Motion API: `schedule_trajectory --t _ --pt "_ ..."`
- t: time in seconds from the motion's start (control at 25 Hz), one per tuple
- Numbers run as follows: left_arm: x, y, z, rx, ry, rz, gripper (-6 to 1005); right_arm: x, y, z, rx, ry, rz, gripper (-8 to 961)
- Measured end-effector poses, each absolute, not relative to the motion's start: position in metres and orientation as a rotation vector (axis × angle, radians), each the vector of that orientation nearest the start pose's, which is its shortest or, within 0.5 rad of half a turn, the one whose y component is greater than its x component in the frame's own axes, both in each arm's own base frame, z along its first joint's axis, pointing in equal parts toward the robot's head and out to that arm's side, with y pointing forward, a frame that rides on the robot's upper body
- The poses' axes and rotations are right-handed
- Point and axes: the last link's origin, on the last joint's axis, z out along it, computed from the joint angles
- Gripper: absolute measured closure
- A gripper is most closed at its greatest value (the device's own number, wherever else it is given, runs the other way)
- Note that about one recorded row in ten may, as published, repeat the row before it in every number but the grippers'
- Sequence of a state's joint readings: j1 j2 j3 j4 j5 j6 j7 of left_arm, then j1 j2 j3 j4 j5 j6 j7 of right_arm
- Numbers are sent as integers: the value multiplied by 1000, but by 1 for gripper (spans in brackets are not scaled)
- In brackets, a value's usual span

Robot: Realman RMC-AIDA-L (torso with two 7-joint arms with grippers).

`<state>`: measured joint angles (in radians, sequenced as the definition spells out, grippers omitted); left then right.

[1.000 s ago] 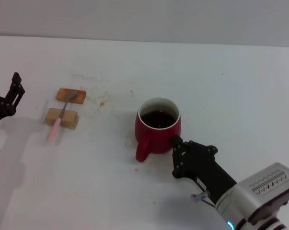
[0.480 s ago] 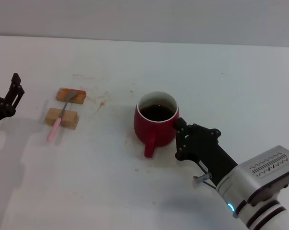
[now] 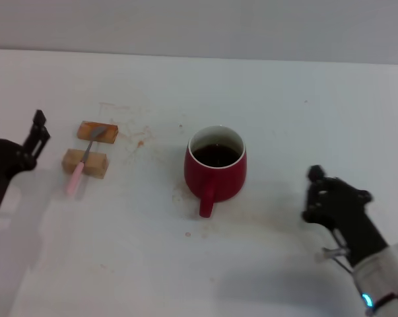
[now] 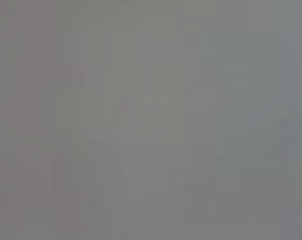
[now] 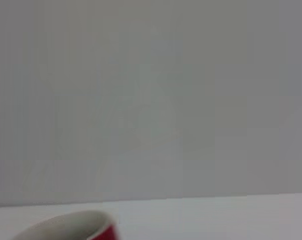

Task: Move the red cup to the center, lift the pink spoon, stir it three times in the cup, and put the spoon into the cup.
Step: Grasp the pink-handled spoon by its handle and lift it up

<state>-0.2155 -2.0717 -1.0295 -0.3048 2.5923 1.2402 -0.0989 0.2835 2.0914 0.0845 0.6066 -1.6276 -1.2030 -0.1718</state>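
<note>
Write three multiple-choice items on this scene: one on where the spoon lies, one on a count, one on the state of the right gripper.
1. Where does the pink spoon lie?
A. inside the red cup
B. across the two wooden blocks
C. in the left gripper

2. How many wooden blocks are on the table?
A. one
B. two
C. four

3. How does the right gripper stand to the red cup?
A. apart from it
B. clamped on its handle
C. dipped in the liquid

Answers: 1 B, its handle crosses the near block and its bowl rests on the far one. 2 B, two tan blocks show. 3 A, bare table separates them.

Red cup (image 3: 215, 165), pink spoon (image 3: 79, 168)
</note>
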Motion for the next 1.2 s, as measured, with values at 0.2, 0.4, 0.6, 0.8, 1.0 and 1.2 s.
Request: schedule_trajectory --t 0.2,0.4,0.6,0.8,1.0,1.2 --pt "-337 255 -29 -1667 -487 -728 208 294 224 -105 -1676 771 711 953" --pt "-334 227 -41 -1698 -549 -793 214 301 216 -99 -1634 768 709 953" --pt "-332 218 -53 -1768 -557 -782 219 304 213 -93 -1594 756 714 953" --pt "-335 221 -57 -1783 -577 -753 224 305 211 -88 -1570 744 724 953" --pt "-337 228 -62 -1807 -596 -710 230 304 210 -89 -1575 739 729 953" --pt "-340 231 -67 -1832 -619 -671 235 303 210 -89 -1577 739 732 953"
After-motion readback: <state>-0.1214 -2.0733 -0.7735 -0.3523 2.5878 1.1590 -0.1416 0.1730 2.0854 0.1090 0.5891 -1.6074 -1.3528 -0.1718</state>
